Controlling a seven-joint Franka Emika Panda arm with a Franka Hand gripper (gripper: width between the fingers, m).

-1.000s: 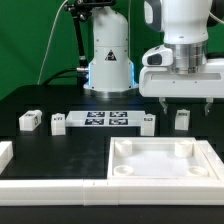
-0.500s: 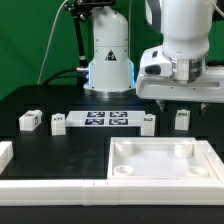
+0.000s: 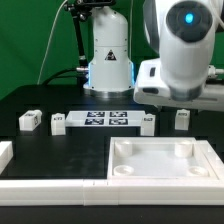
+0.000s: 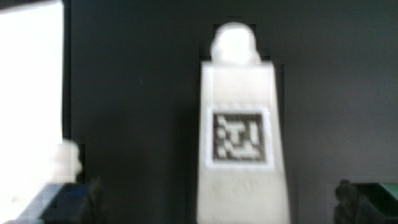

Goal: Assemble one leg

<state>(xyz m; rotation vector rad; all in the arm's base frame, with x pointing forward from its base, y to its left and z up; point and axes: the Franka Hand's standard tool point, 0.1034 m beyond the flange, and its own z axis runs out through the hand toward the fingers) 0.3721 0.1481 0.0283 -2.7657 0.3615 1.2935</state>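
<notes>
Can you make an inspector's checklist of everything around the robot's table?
Surface: black table.
Job's things: four white legs in a row, counted from the exterior view's left: first leg, second leg, third leg, fourth leg.
Clutter: marker board between the second and third legs; white tray-like piece in front.
Gripper: gripper open, fingers on either side of a leg, not touching it.
Cables: white cable hanging at the exterior view's left.
Surroundings: green backdrop; robot base.
</notes>
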